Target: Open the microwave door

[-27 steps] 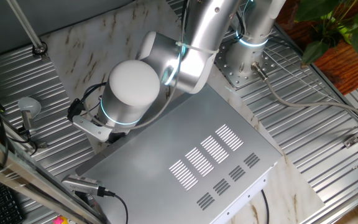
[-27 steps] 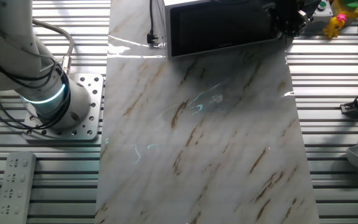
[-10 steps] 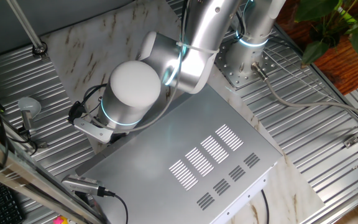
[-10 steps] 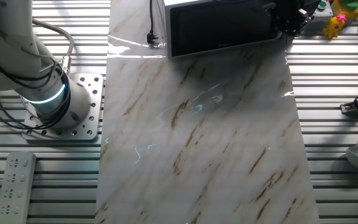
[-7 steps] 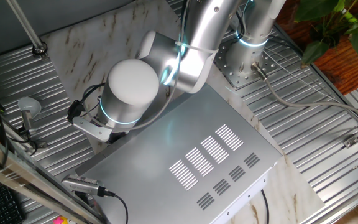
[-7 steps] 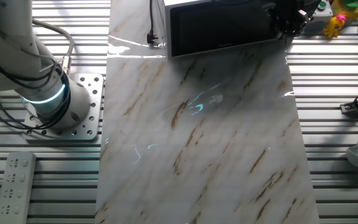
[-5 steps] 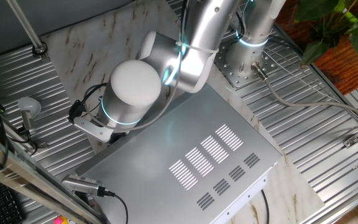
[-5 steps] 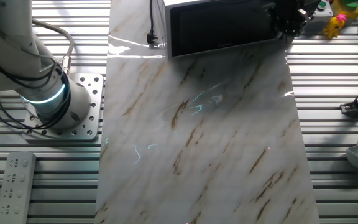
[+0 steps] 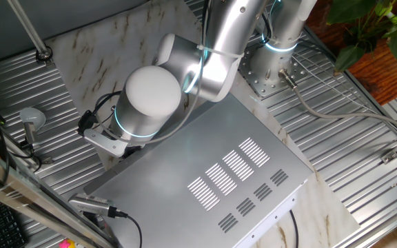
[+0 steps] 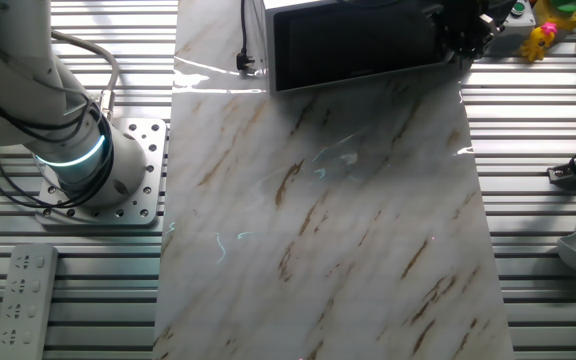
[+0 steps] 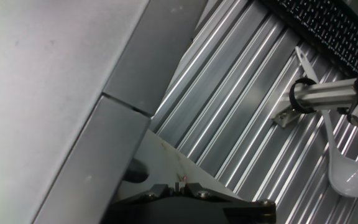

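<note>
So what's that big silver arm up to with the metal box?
The arm has its gripper down at the front corner of the microwave, by one end of the black door. The door looks shut, flat against the box. The pictures don't show whether the fingers are gripping anything.

microwave (image 9: pixel 205 176) on marble slab (image 10: pixel 338 240), hand (image 10: pixel 465 35) beside door (image 10: pixel 353 45) (right edge)

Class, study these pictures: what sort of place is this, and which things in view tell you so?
Probably a robotics lab bench, not a kitchen. The robot arm is bolted to a ribbed metal table, the microwave sits on a loose marble-patterned sheet, and a power strip lies near the arm's base.
</note>
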`<action>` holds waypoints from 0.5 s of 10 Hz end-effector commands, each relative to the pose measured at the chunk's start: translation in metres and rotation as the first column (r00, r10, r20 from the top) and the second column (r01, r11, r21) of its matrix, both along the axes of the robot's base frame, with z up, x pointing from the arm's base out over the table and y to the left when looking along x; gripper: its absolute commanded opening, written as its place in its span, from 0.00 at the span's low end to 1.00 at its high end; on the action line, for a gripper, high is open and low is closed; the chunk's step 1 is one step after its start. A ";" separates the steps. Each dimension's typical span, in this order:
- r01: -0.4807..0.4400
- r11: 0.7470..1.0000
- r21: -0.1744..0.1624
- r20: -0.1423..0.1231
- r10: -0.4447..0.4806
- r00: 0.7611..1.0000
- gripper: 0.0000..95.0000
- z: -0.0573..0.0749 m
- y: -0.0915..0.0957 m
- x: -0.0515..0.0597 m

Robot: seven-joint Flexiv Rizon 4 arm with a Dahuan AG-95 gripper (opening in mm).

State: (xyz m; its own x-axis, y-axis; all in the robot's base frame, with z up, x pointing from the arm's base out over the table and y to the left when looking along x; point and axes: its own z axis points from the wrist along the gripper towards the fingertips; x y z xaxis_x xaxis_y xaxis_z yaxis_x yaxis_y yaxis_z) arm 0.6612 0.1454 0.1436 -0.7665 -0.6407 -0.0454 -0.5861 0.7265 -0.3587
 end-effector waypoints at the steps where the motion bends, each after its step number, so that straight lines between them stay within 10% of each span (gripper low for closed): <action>1: 0.002 1.000 -0.007 0.006 -0.002 1.000 0.00 -0.010 0.015 -0.007; 5: 0.007 1.000 -0.006 0.003 -0.007 1.000 0.00 -0.010 0.015 -0.007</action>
State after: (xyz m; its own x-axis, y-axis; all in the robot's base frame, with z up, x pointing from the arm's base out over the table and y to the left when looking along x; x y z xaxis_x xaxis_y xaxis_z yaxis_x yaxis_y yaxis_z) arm 0.6650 0.1451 0.1439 -0.7703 -0.6361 -0.0442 -0.5800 0.7278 -0.3659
